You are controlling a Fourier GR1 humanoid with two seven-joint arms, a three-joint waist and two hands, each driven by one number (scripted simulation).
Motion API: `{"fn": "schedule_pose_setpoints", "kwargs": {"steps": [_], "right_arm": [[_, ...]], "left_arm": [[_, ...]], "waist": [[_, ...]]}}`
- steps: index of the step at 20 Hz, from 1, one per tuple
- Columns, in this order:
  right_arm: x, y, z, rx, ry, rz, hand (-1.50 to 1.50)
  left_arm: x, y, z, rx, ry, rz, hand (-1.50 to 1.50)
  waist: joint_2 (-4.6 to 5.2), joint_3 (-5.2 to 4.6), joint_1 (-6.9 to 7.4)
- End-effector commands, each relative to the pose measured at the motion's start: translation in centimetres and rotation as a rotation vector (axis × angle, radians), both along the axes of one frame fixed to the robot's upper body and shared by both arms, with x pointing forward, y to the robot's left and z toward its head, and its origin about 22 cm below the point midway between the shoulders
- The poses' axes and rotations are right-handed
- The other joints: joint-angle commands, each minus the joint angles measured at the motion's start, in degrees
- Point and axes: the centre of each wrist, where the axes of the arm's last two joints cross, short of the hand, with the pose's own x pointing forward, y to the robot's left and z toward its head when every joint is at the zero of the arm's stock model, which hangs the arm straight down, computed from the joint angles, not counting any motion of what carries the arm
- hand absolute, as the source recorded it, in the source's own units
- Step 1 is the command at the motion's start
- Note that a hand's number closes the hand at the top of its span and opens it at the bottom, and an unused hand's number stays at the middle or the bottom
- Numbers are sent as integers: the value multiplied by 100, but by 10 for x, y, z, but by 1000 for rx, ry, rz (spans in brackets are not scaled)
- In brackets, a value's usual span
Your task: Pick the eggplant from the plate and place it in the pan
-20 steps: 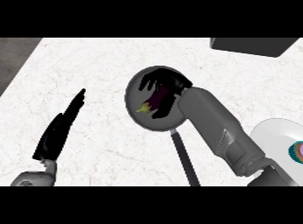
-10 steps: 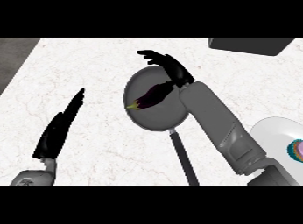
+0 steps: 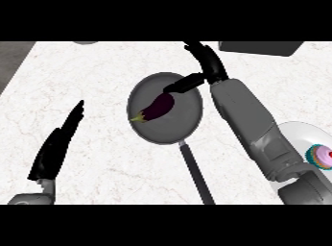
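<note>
Since half a second ago the right hand (image 3: 213, 67) has pulled back from the pan's middle toward the far side of the counter (image 3: 112, 158), and you can see the eggplant (image 3: 158, 106) left behind, uncovered. Eggplant lies flat inside the pan (image 3: 183, 122), diagonal, dark purple body toward the far right, green stem end toward the near left, left of the pan's centre, with its stem at the left rim. Right hand is released: fingers straight, pointing away past the pan's far rim, holding nothing. Its thumb (image 3: 184, 85) angles down over the pan's rim, with the tip just beside the eggplant's dark end; you can't tell whether they touch. Pan is round and grey, with its handle running toward the view's lower edge. Right forearm crosses just right of the pan. White plate (image 3: 296, 134) sits at the right edge behind that forearm, with a cupcake (image 3: 325, 156) on it. Left hand (image 3: 55, 149) rests at lower left, well apart from the pan, fingers straight, unchanged. Dark grey block (image 3: 261, 47) at the top right.
</note>
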Motion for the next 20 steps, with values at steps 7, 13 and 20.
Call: {"fn": "schedule_pose_setpoints", "kwargs": {"steps": [7,13,20], "right_arm": [[13,-127,18,11,-107,-44,-150],[6,-188,25,-14,-111,-40,-150],[5,-222,50,-29,-123,-30,-150]], "left_arm": [[-8,2,-6,0,-12,21,0],[-3,5,1,-14,-21,5,0],[-6,-5,-2,2,-16,-16,0]], "waist": [[4,5,-166],[62,14,-79],[101,23,55]]}}
